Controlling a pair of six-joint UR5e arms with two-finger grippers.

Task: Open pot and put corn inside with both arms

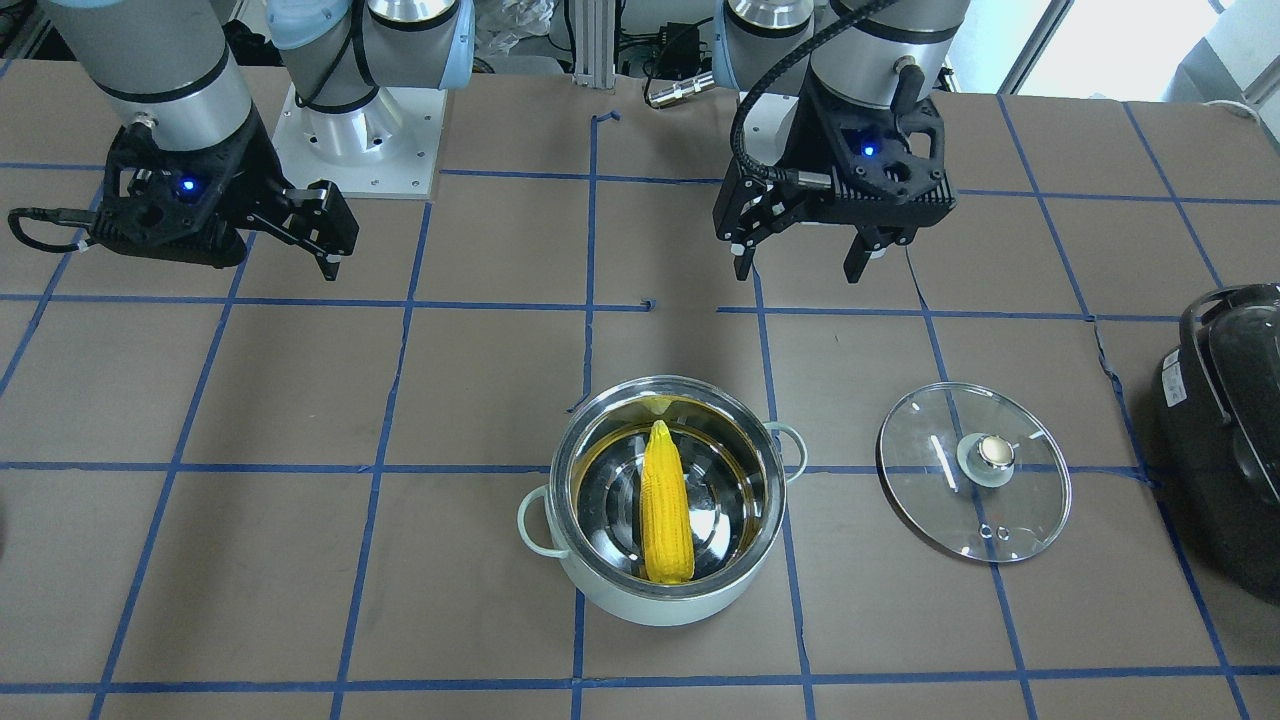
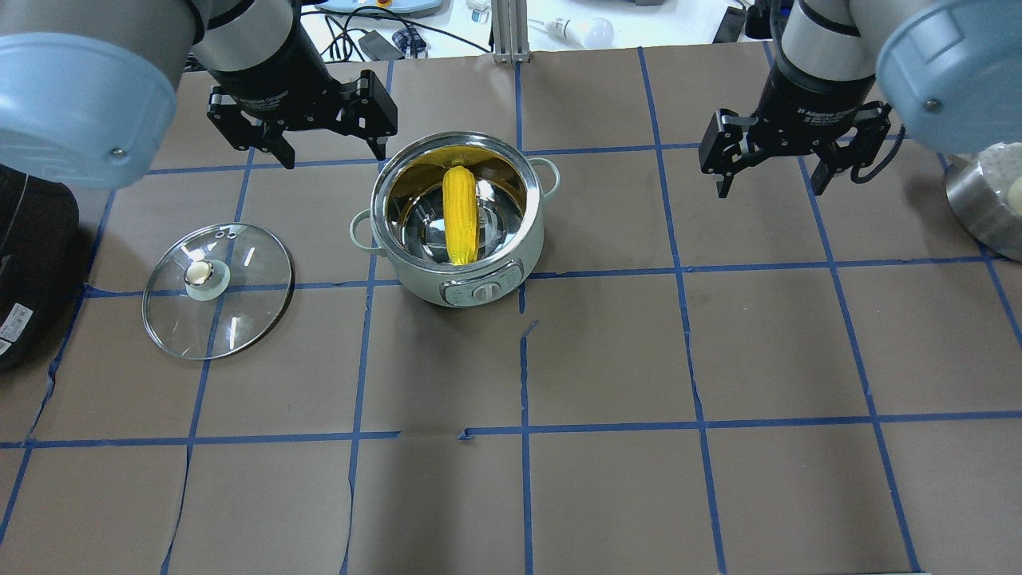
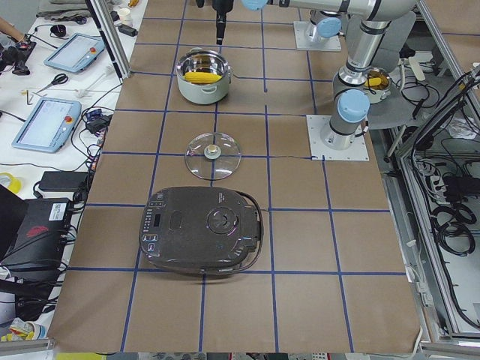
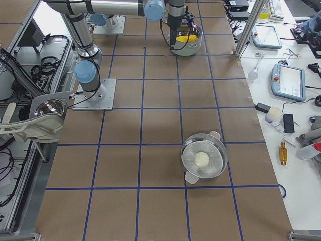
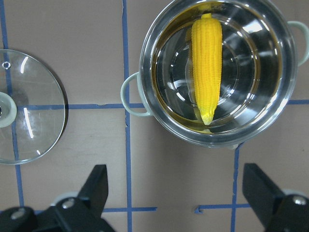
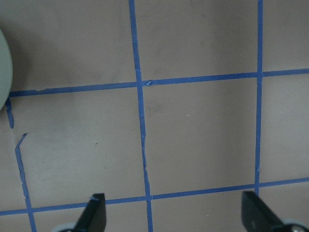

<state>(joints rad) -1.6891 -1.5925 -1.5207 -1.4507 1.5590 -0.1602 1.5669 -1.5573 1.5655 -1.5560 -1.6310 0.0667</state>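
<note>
The mint-green pot (image 2: 487, 283) stands uncovered in the middle of the table, also in the front view (image 1: 600, 595) and the left wrist view (image 5: 129, 92). The yellow corn (image 2: 461, 214) lies inside it on the steel bottom, also seen from the front (image 1: 666, 505) and the left wrist (image 5: 206, 67). The glass lid (image 2: 217, 289) lies flat on the table to the pot's left, knob up, also seen from the front (image 1: 973, 470). My left gripper (image 2: 331, 152) is open and empty, raised beside the pot's far left. My right gripper (image 2: 770, 185) is open and empty above the table, well right of the pot.
A black appliance (image 2: 28, 263) with a handle sits at the table's left end, beyond the lid. A steel pot holding a white ball (image 4: 203, 160) stands at the right end. Blue tape lines grid the brown table cover.
</note>
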